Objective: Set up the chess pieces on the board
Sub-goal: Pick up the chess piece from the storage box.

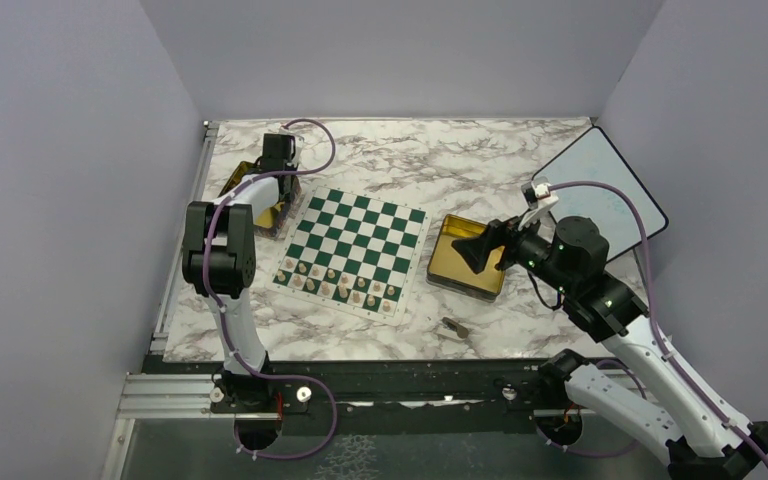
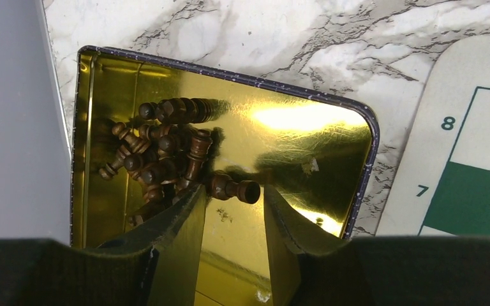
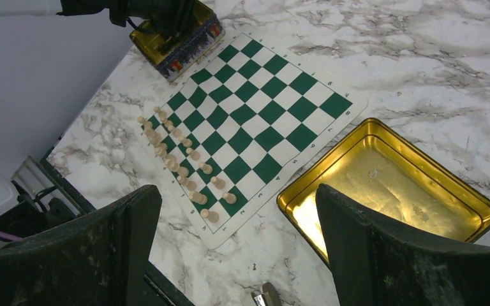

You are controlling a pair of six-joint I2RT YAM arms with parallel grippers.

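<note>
Left gripper (image 2: 231, 189), jaws parted astride one dark brown turned chess piece (image 2: 233, 189) lying sideways in gold rectangular tin (image 2: 306, 127) beside green-and-white board (image 1: 360, 235), best centred, lowered, then closed across its narrow stem; right gripper (image 3: 235, 191) spread wide, holding nothing.

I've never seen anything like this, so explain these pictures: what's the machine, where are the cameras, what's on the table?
Two robot arms stand at a marble table's edge. One picture looks down from above; the others come from a camera on each wrist. A green-and-white chessboard lies between them, pale pieces on its near rows. The left gripper reaches into a gold tin of dark pieces, jaws either side of one lying dark piece, not visibly gripping. The right gripper is open and empty by a second tin, which is bare.
</note>
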